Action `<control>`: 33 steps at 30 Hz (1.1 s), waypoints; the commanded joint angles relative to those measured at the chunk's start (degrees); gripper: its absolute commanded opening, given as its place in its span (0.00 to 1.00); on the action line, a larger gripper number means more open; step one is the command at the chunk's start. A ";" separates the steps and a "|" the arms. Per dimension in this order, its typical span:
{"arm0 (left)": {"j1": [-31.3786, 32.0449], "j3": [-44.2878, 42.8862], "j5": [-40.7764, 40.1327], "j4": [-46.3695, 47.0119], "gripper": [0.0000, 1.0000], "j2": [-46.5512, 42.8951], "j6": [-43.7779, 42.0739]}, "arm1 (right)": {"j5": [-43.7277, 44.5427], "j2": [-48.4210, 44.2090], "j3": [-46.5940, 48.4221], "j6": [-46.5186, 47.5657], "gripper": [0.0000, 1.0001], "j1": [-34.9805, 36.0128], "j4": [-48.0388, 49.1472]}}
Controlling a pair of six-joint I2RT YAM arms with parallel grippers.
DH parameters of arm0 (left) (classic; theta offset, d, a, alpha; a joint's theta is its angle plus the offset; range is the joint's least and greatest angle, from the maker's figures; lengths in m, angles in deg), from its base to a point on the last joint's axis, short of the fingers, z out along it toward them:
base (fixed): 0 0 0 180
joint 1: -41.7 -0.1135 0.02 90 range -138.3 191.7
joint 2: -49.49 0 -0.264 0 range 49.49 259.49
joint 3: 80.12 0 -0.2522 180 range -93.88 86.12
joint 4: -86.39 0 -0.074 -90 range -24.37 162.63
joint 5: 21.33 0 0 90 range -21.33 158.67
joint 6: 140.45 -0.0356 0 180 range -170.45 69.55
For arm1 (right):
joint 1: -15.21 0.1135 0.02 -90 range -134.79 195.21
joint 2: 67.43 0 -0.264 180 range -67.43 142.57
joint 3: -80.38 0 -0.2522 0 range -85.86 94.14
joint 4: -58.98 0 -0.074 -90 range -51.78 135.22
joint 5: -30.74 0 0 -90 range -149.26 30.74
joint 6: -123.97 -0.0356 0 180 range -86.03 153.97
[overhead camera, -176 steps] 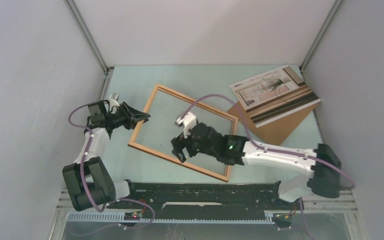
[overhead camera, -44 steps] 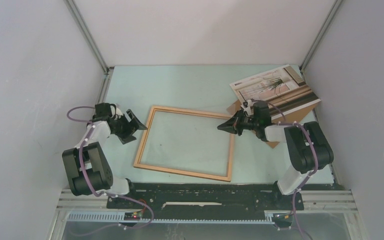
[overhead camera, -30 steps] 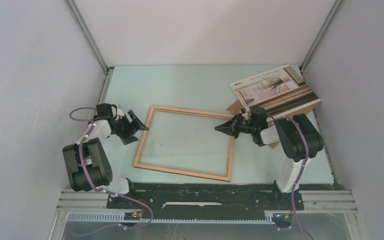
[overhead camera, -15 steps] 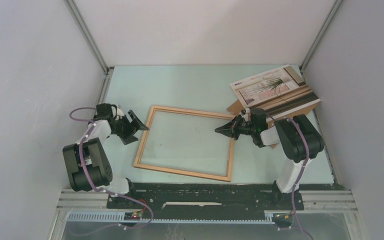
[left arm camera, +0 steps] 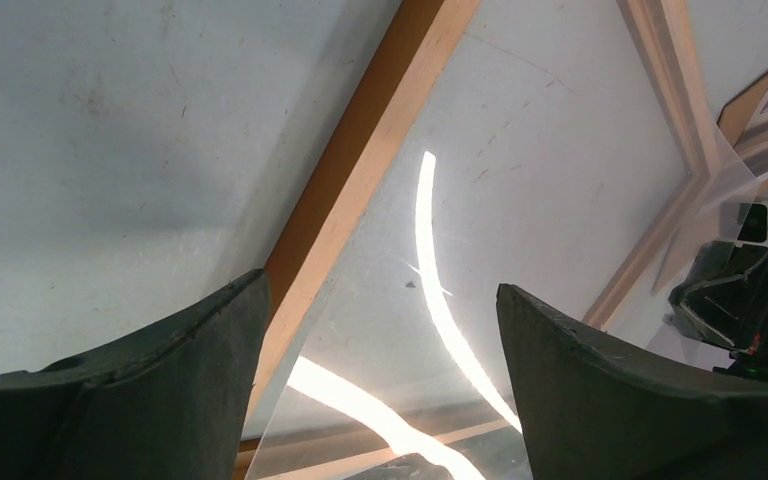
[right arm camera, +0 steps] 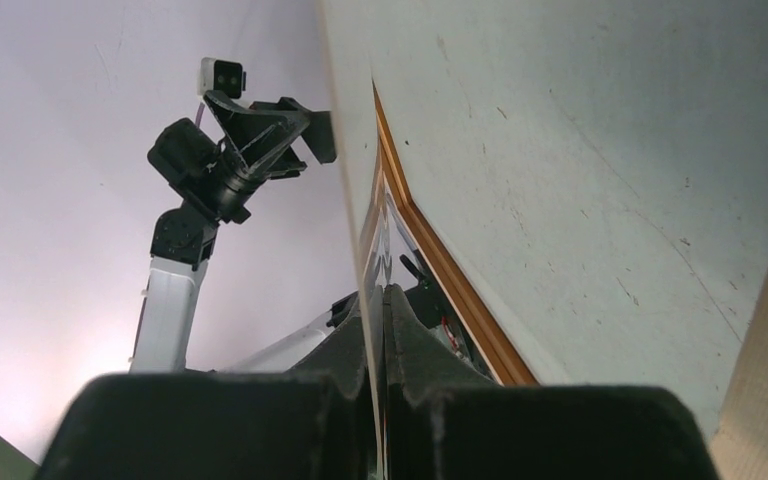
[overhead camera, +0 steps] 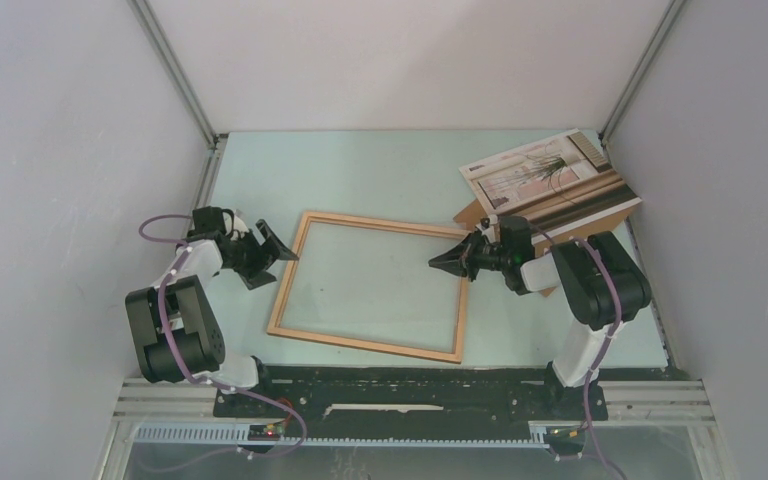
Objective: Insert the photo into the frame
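Note:
The light wooden frame (overhead camera: 380, 222) lies flat in the middle of the table. A clear pane (left arm camera: 520, 180) is held over it, glinting with reflections. My left gripper (overhead camera: 275, 263) is open at the frame's left rail (left arm camera: 360, 170), a finger on each side of the rail and the pane's edge (left arm camera: 380, 285). My right gripper (overhead camera: 437, 260) is low at the frame's right rail, shut (right arm camera: 378, 295) on the thin edge of the pane (right arm camera: 360, 200). The photo (overhead camera: 545, 180) lies at the back right, untouched.
A plain brown backing board (overhead camera: 472, 214) lies under the photo, partly behind my right arm. Grey enclosure walls stand on three sides. A black rail (overhead camera: 410, 385) with the arm bases runs along the near edge.
The frame has been turned squarer to the table since the oldest frame, and my right arm has gone from over it to its right rail. Over the last second nothing visibly moves.

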 commanded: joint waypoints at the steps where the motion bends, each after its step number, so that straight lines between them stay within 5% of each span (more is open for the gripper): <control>1: 0.12 -0.52 1.18 1.26 0.90 -0.69 -0.77 | -2.00 -0.05 0.03 0.54 0.00 0.98 2.05; 21: 0.07 -0.30 1.59 1.56 0.93 -0.89 -0.71 | 0.03 -1.14 0.10 4.65 0.00 1.69 -3.02; 33: 0.19 0.14 2.06 1.80 0.93 -0.33 -0.58 | 1.10 3.95 0.34 3.59 0.00 2.33 7.70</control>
